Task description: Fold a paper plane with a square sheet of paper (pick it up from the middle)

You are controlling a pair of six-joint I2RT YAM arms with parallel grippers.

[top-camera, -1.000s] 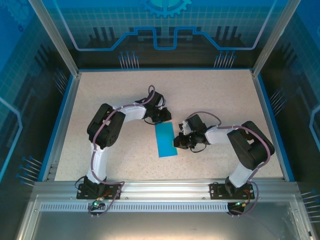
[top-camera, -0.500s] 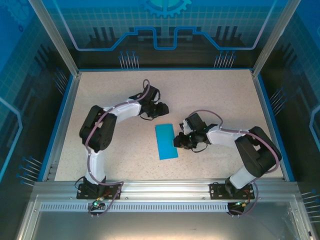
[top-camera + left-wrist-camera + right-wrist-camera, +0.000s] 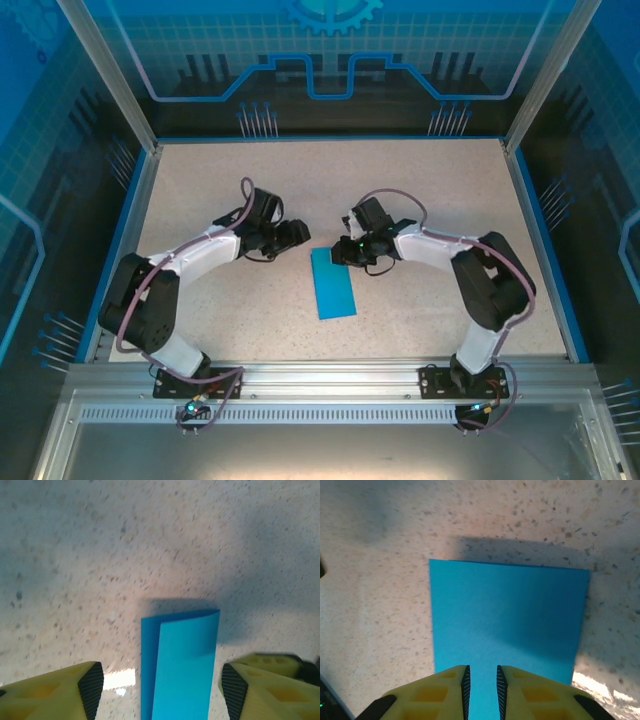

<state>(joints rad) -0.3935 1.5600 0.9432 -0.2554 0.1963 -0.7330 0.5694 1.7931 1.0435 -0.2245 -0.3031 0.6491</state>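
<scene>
The square sheet of paper lies flat mid-table, folded lengthwise into a narrow teal-blue rectangle. In the left wrist view the paper shows its top flap slightly offset, leaving a strip of the lower layer along one side. My left gripper hovers just left of the sheet's far end, open wide, its pads either side of the paper without touching it. My right gripper is at the sheet's far right corner. Its fingers stand a narrow gap apart above the paper, with nothing pinched.
The speckled beige table has a raised blue rim and aluminium frame posts at the back corners. Both arm bases sit on the metal rail at the near edge.
My left arm swung left, away from the sheet's far end, and its jaws opened wide. My right gripper moved from the sheet's right edge to its far end and parted slightly.
</scene>
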